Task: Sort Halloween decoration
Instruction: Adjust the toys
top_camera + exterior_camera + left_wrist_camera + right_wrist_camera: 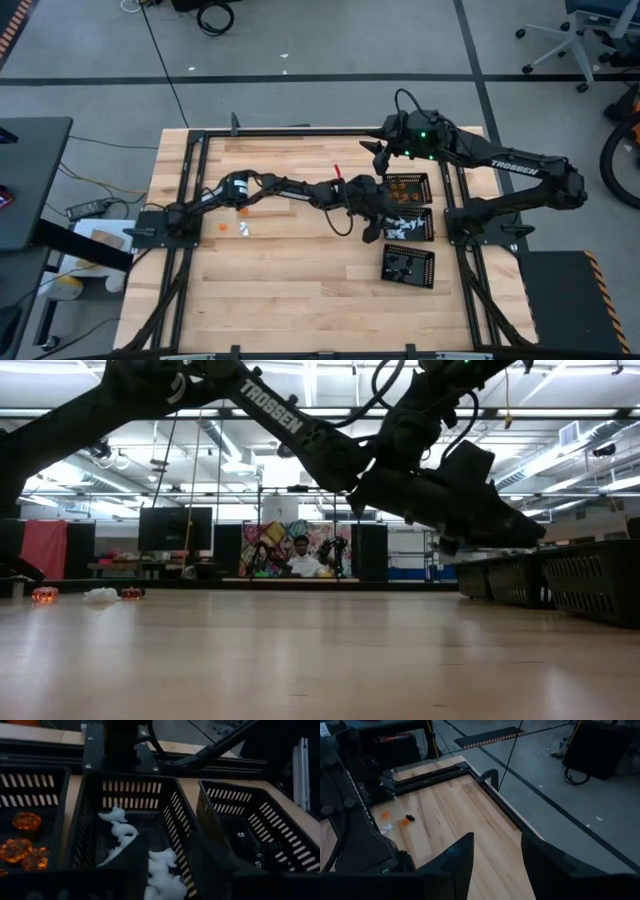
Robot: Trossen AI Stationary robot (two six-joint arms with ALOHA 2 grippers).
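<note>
- Over the middle tray (411, 224) of three black trays at the table's (290, 280) right side hangs the left gripper (385, 221), arm stretched across from the left
- Its fingers are slightly parted; nothing shows clearly between them
- White figures (162, 870) lie in that middle tray, seen from the left wrist
- Orange pieces (22, 845) fill the neighbouring tray (407, 187); the third tray (409, 266) holds dark bits
- Near the table's left side, a few loose pieces (238, 226), orange and white, lie on bare wood
- At the far right corner the right gripper (497, 855) waits, fingers spread apart, holding nothing
</note>
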